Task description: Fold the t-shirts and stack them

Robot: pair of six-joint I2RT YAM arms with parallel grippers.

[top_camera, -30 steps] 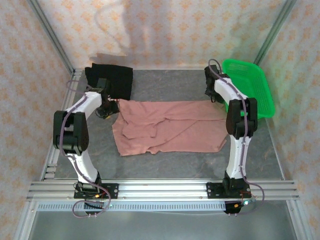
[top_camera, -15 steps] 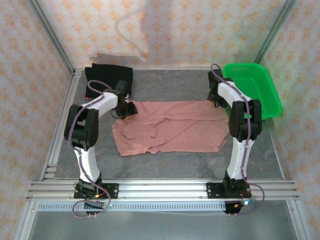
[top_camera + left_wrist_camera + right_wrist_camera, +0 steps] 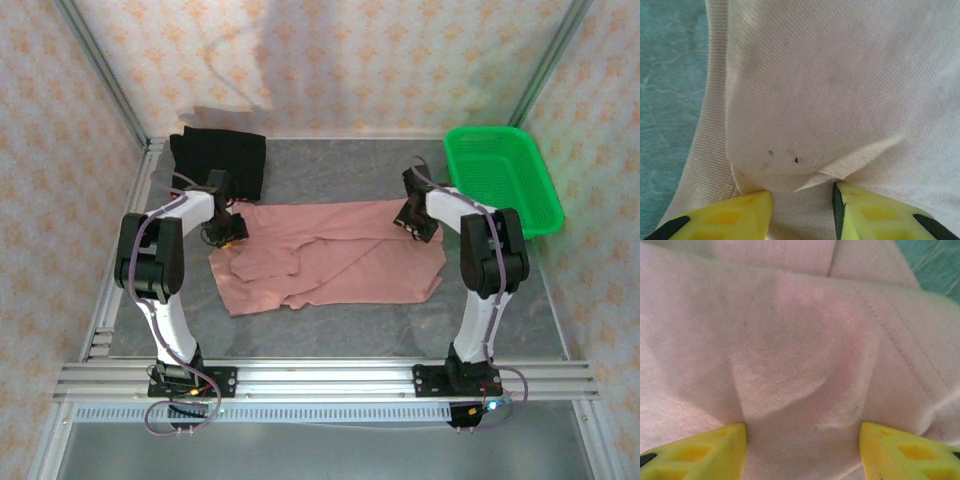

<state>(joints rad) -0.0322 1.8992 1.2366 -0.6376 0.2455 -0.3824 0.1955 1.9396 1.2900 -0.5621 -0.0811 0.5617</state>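
The dusty-pink t-shirt (image 3: 340,260) lies spread and creased in the middle of the table. My left gripper (image 3: 228,232) is at its far left corner and my right gripper (image 3: 412,218) at its far right corner. In the left wrist view the left gripper (image 3: 802,192) is part open over a gathered fold of the pink cloth (image 3: 840,75), beside a ribbed hem. In the right wrist view the right gripper (image 3: 802,427) stands wider, with a bulge of the pink cloth (image 3: 790,330) lying unpinched between its yellow fingers (image 3: 900,450). The black t-shirt (image 3: 218,160) lies folded at the back left.
A green mesh basket (image 3: 500,175) stands at the back right, just beyond the right arm. Bare grey table (image 3: 330,330) runs between the pink shirt and the front rail. Patterned walls close in the sides and back.
Both grippers have drawn towards the near side, the right one also leftward, and the pink shirt has shifted left and nearer with them. The black shirt has not moved.
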